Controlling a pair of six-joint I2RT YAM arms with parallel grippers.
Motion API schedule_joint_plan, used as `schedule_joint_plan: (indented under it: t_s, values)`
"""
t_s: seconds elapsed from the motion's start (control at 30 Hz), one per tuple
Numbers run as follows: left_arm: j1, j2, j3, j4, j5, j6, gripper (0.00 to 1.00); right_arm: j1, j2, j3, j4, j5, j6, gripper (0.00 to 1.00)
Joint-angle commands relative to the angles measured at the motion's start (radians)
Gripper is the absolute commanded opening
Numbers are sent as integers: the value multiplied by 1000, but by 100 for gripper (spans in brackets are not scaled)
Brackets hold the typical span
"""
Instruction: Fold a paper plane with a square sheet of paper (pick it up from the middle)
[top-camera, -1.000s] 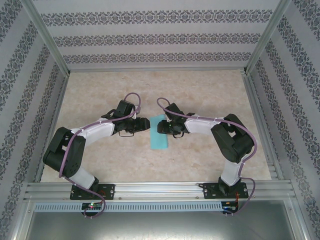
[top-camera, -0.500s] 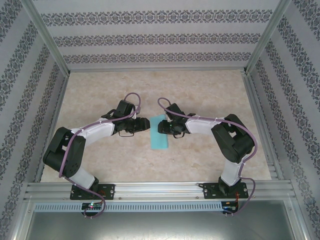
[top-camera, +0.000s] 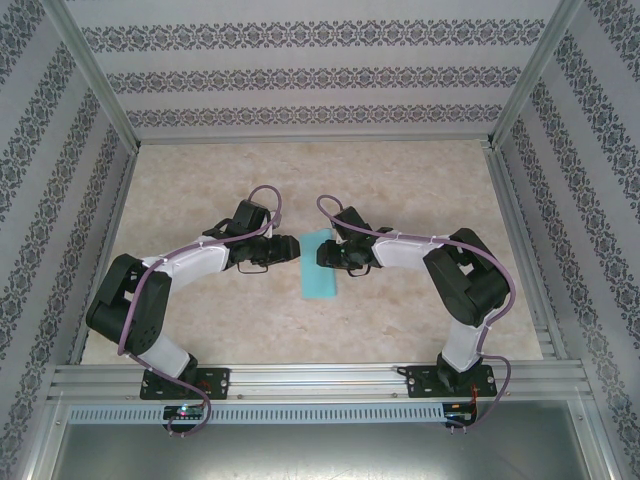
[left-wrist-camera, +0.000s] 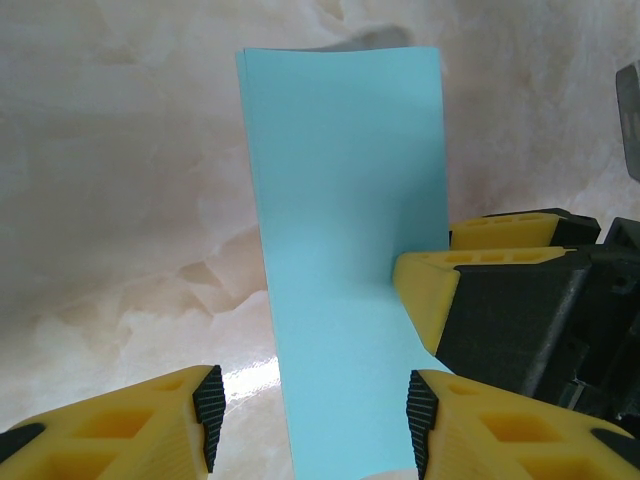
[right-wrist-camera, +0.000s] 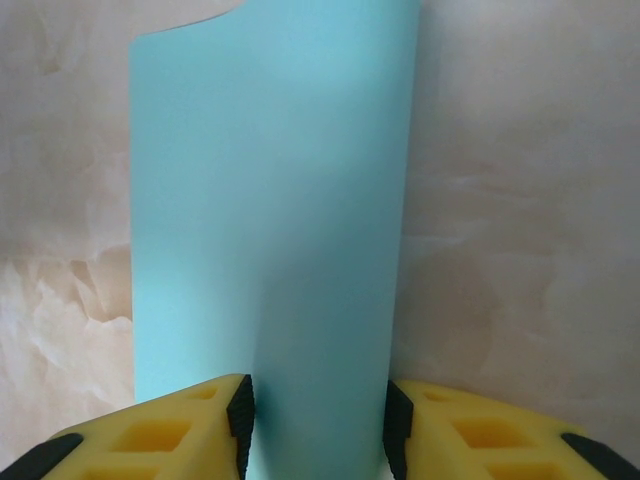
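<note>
Teal paper (left-wrist-camera: 345, 200) sits below released left end effector (left-wrist-camera: 312, 430); right end effector (right-wrist-camera: 315, 425) possibly grasping it.

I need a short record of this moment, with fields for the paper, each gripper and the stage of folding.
paper: teal-blue sheet of paper, a narrow rectangle, seemingly folded in half, lying on the marbled table
left gripper: left gripper at the paper's far end, from the left; fingers apart, paper below them
right gripper: right gripper opposite it, from the right; fingers apart, paper spans the gap; whether it is pinched, I cannot tell
stage: no pointed nose and no wings yet
</note>
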Motion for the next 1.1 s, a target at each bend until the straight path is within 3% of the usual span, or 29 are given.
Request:
schedule_joint_plan:
  t_s: [0.0,1.07]
  values:
    - [-11,-3,-2,4,13,0,54,-8,67,-32,72,20,5,42]
    - [-11,12,14,-1,21,6,54,8,85,24,8,44,-41,43]
